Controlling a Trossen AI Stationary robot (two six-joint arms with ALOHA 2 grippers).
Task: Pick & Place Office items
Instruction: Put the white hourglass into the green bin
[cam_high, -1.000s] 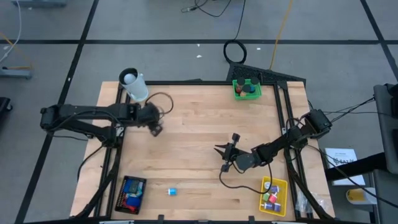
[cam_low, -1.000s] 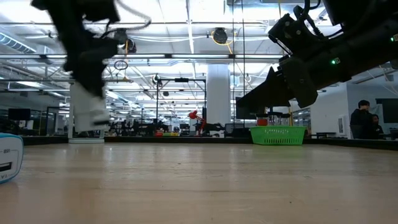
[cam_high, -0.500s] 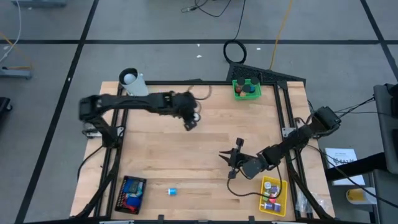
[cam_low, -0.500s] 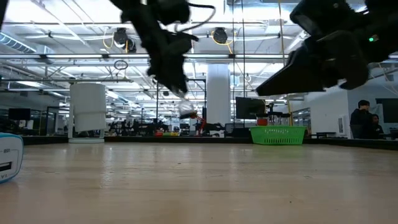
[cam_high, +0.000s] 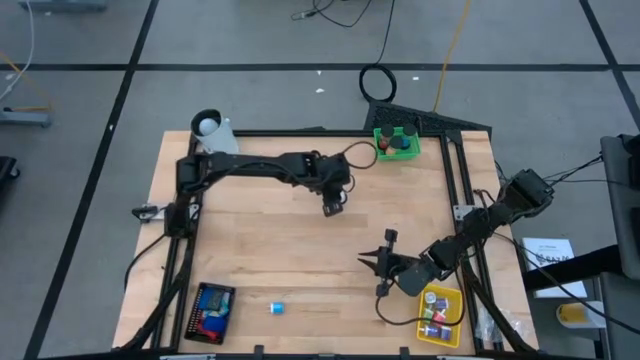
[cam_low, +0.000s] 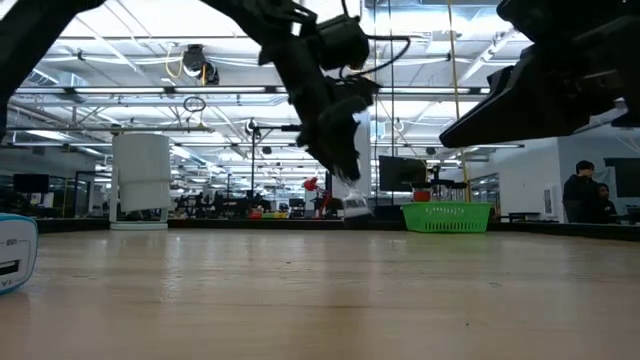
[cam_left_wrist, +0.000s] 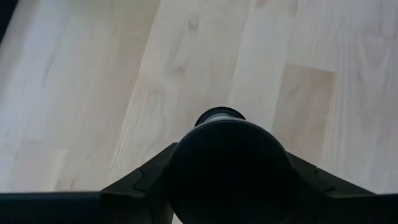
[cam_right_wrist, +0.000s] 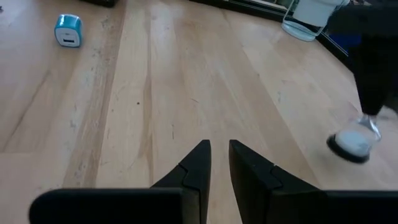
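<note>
Near edge of the pale wooden table (cam_high: 260, 240): black mesh tray (cam_high: 212, 312) at the left with red and blue pieces in it; a small teal plastic block (cam_high: 277, 308) lies alone just to its right; yellow mesh tray (cam_high: 438, 315) at the near right with a few coloured pieces.

A little farther in, right of centre: my right pincer (cam_right_wrist: 216, 155) hangs above bare wood near the yellow tray; its fingers are pressed almost together with nothing between them; this arm waits.

Middle of the table: my left pincer (cam_high: 333, 207) is held clear of the wood and pinches a small sand timer with dark round end caps and a clear body (cam_left_wrist: 230, 174); the two fingers bear on opposite sides of its rim, so the jaws stand fairly wide.

Handling, my judgement: the timer looks rigid and light; the rim is curved and likely smooth, so it could roll or slip out of a loose pinch; hold across the full width, fingers centred on the rim, not on an edge; its clear body may be fragile.

Far edge: green mesh basket (cam_high: 397, 143) at the far right, dark round pieces already in it, probably where this timer belongs; white plastic cup (cam_high: 212, 130) at the far left corner.
</note>
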